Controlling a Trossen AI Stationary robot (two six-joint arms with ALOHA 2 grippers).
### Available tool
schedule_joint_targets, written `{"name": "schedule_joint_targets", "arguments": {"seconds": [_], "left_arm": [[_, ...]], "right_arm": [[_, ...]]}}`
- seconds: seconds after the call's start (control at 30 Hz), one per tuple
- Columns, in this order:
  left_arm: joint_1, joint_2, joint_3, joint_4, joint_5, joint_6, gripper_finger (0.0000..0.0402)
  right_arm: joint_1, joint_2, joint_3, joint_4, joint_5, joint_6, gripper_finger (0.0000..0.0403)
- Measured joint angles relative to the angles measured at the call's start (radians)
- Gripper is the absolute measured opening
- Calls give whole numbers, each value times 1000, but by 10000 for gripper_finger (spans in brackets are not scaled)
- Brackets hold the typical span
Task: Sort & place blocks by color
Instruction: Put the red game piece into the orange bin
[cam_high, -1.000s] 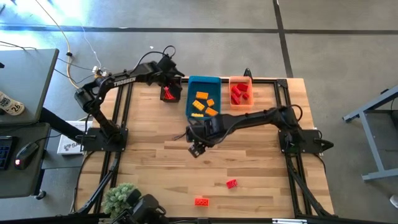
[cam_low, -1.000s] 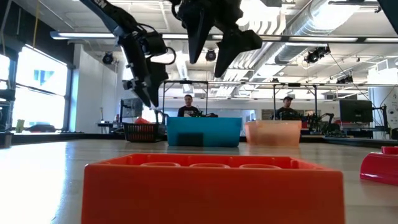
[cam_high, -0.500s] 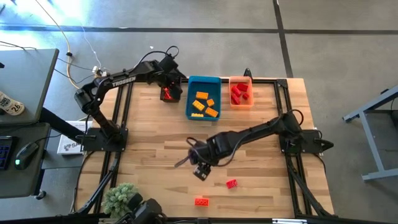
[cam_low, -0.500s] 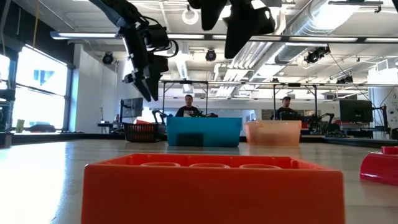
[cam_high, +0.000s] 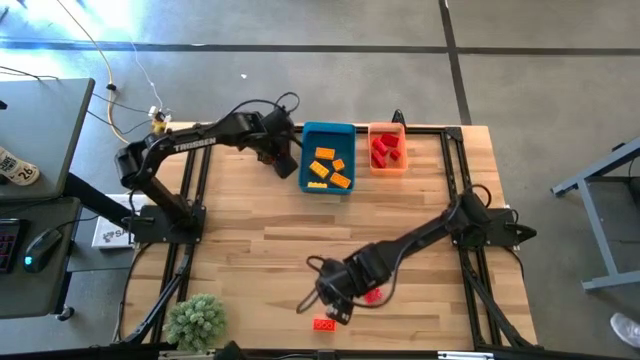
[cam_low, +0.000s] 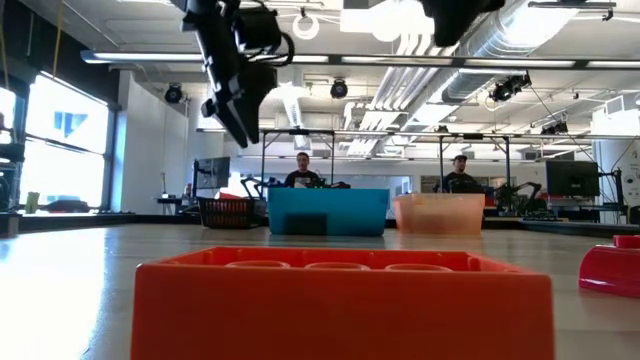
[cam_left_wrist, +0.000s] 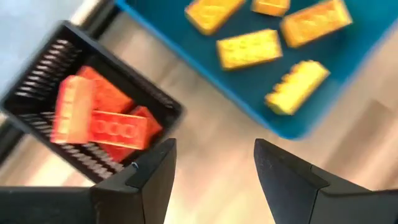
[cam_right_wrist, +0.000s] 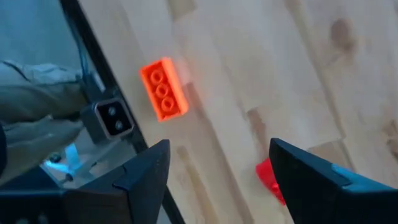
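My right gripper (cam_high: 330, 305) swung down from bins toward orange block (cam_high: 323, 323); jaws wide, empty. Next: descend, straddle, pinch. Left gripper (cam_high: 283, 160) open, empty, between black bin (cam_left_wrist: 37, 99) and blue bin (cam_high: 304, 170).

right gripper (cam_high: 330, 305) between orange and red blocks, near table (cam_high: 250, 240) edge

- Black bin (cam_left_wrist: 93, 124): in the high view hidden under the left arm at the table's far edge.
- Red block (cam_high: 374, 295): partly covered by the right arm; in the right wrist view cut off behind a finger.
- Right gripper: low view crops it at the top.
- Two people (cam_low: 303, 170) beyond the table: too small to tell more.
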Motion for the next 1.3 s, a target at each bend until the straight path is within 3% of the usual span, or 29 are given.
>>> {"name": "schedule_joint_targets", "arguments": {"seconds": [0.33,0.67,1.0,1.3], "left_arm": [[-224,-87,0,-99,0,-135,203],[-454,-154,0,-139,0,-302,203],[-619,-158,0,-138,12,-385,203],[-653,-158,0,-132,-4,-394,203]], "right_arm": [[136,0,-24,-2,119,-164,264],[222,1,-162,-2,155,-341,264],[212,1,-297,-2,173,-517,264],[157,1,-415,78,149,-532,264]]}}
